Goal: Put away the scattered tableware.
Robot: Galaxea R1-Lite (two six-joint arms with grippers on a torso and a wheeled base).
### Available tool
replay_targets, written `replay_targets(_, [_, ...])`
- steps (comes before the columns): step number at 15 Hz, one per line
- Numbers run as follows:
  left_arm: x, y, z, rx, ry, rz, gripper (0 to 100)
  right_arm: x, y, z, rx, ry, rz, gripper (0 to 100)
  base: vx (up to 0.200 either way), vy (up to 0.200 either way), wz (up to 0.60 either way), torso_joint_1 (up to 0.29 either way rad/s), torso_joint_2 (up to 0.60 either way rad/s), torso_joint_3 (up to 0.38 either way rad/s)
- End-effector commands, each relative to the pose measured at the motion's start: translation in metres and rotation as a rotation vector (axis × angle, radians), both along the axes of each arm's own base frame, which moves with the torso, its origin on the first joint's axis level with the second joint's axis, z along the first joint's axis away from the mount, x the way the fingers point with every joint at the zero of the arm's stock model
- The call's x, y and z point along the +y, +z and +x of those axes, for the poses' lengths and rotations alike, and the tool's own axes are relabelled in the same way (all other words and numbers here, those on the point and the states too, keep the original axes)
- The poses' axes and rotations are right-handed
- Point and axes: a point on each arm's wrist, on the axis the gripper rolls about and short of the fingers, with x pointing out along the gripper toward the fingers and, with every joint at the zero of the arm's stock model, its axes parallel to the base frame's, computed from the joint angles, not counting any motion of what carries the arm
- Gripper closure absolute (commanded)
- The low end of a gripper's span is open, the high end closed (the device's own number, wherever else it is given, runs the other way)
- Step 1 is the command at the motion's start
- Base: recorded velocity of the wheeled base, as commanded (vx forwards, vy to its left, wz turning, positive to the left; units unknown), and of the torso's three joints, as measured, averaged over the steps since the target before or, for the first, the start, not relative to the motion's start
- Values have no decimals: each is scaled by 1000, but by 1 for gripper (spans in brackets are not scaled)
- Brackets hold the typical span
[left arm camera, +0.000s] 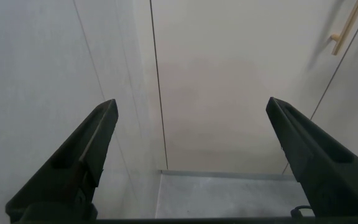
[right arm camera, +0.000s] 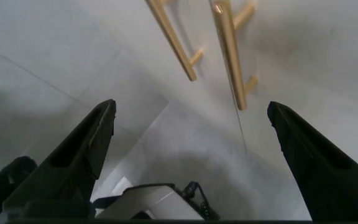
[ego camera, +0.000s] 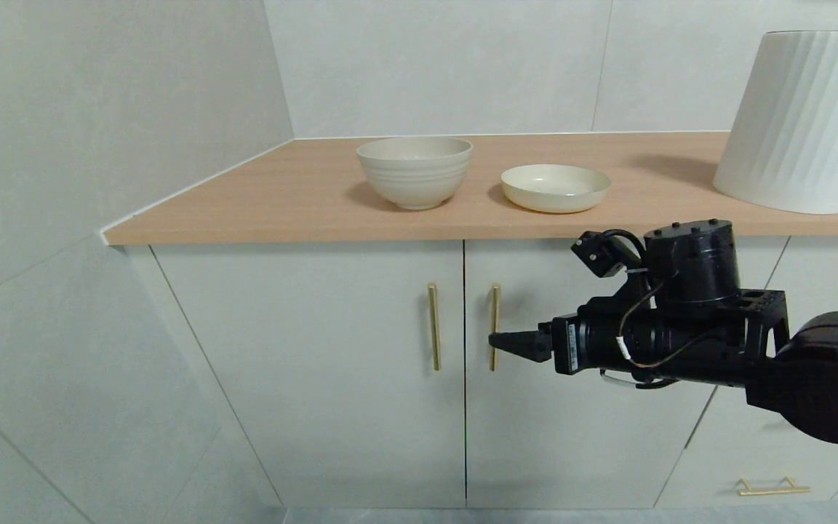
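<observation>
The cabinet (ego camera: 302, 378) with pale doors takes up the middle of the scene, and a wooden countertop (ego camera: 281, 196) runs across it from the left wall to the right edge. At the far right of the countertop stands a tall white ribbed container (ego camera: 801, 120).

The right arm comes in from the right, level with the cabinet doors and below the countertop's near edge. The right gripper (ego camera: 510, 342) points left at the right door's brass handle (ego camera: 495, 327). In the head view its tip lines up with that handle. In the right wrist view its fingers (right arm camera: 86, 155) are spread wide, with both brass handles ahead of them and nothing held.

The left gripper (left arm camera: 191, 102) faces a lower part of the cabinet front and the grey floor. Its fingers (left arm camera: 92, 149) are also spread wide and hold nothing.

The tableware sits on the countertop. A cream ribbed bowl (ego camera: 414, 171) stands upright, left of centre. A shallow cream dish (ego camera: 555, 187) lies just to its right, apart from it and nearer the front edge.

The left door's brass handle (ego camera: 433, 326) hangs just beside the right door's, across the seam between the doors. A small brass drawer pull (ego camera: 768, 487) sits low at the right.
</observation>
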Motion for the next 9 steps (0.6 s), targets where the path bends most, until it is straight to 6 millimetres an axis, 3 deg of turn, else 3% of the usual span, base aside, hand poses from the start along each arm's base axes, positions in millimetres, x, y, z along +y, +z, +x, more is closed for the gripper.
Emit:
replay_targets(1, [0, 0, 0, 2, 0, 0, 0, 6, -11, 5, 17, 7, -9, 0, 0, 0, 0, 0, 0, 0])
replay_targets(6, [0, 0, 0, 1, 0, -1, 0, 24, -34, 20, -33, 20, 36, 0, 0, 0, 0, 0, 0, 0])
replay_targets(9, [0, 0, 0, 2, 0, 0, 0, 35, -33, 22, -26, 10, 143, 0, 0, 0, 0, 0, 0, 0])
